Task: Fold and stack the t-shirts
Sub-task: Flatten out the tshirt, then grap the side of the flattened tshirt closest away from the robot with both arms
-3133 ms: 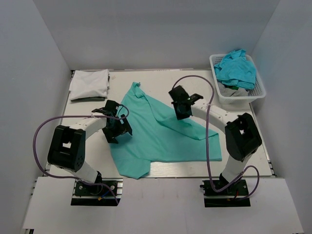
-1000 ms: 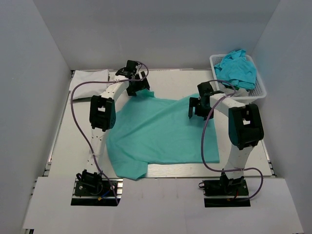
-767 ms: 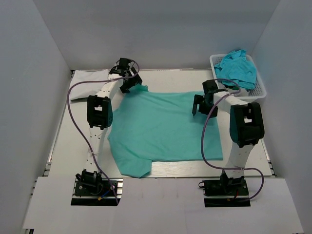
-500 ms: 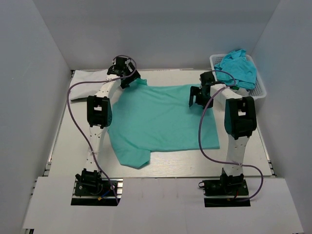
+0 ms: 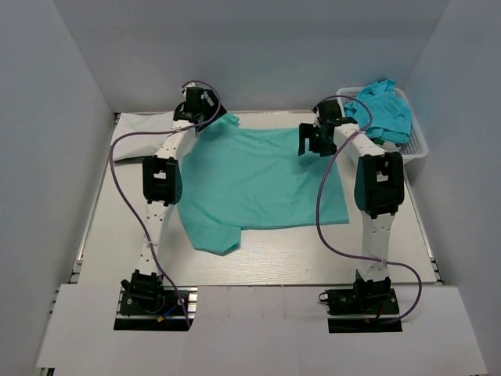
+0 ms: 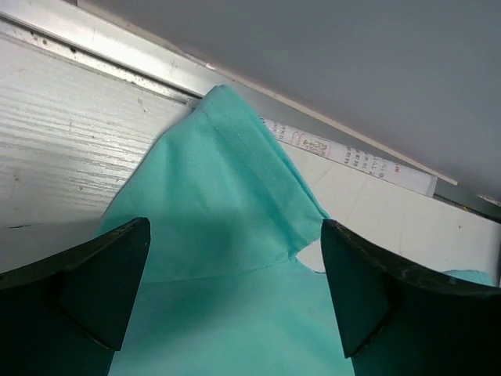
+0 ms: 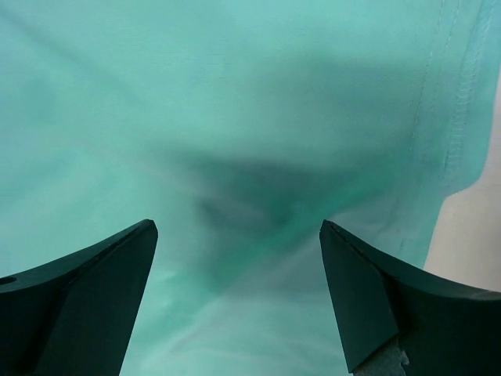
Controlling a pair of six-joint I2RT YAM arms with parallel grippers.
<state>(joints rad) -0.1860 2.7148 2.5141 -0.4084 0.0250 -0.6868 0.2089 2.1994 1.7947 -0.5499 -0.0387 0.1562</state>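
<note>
Top view: the teal tee point(image 5: 258, 176) lies spread across the table point(image 5: 391, 243), with its near-left sleeve sticking out flat. The left gripper point(image 5: 202, 110) is at the tee's far-left corner and the right gripper point(image 5: 310, 141) over its far-right part. Both have their jaws spread and hold nothing. A white tee point(image 5: 133, 129) lies far left, and a turquoise tee point(image 5: 383, 110) fills the basket point(image 5: 419, 145).

Left wrist: our fingers point(image 6: 102, 282) stand wide on either side of the tee's far corner, which lies flat by the back rail. To fold cleanly, we should come down squarely on that hem and pinch every layer there.

Right wrist: our fingers point(image 7: 94, 282) are apart above open cloth, with the hem off to the right. We judge we should shift onto the hem first and then lift both corners together, level.
</note>
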